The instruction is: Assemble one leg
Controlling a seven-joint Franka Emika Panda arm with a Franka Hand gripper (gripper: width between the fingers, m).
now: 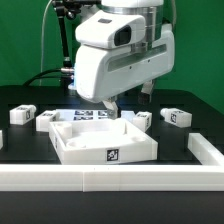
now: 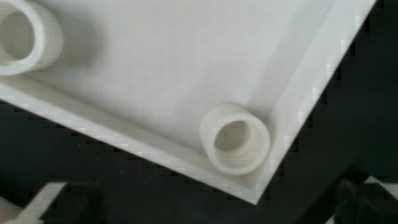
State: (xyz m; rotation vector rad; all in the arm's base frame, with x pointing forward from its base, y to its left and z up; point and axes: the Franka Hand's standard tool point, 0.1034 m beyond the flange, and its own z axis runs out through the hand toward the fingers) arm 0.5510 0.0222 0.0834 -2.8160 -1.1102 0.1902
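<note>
My gripper (image 1: 112, 104) hangs over the far edge of the large white square tray-like part (image 1: 105, 140). In the wrist view that part (image 2: 160, 80) fills the picture, with two round sockets (image 2: 237, 140) inside its raised rim. My gripper (image 2: 205, 212) looks open and empty; only the dark fingertips (image 2: 39, 203) show at the picture's corners. Several small white legs with tags lie on the black table: two at the exterior view's left (image 1: 20, 114) (image 1: 47, 120) and two at its right (image 1: 141, 120) (image 1: 177, 117). I touch none of them.
The marker board (image 1: 88, 115) lies behind the tray part, partly hidden by the arm. A low white wall (image 1: 110, 179) runs along the table's front and continues at the exterior view's right (image 1: 205, 150).
</note>
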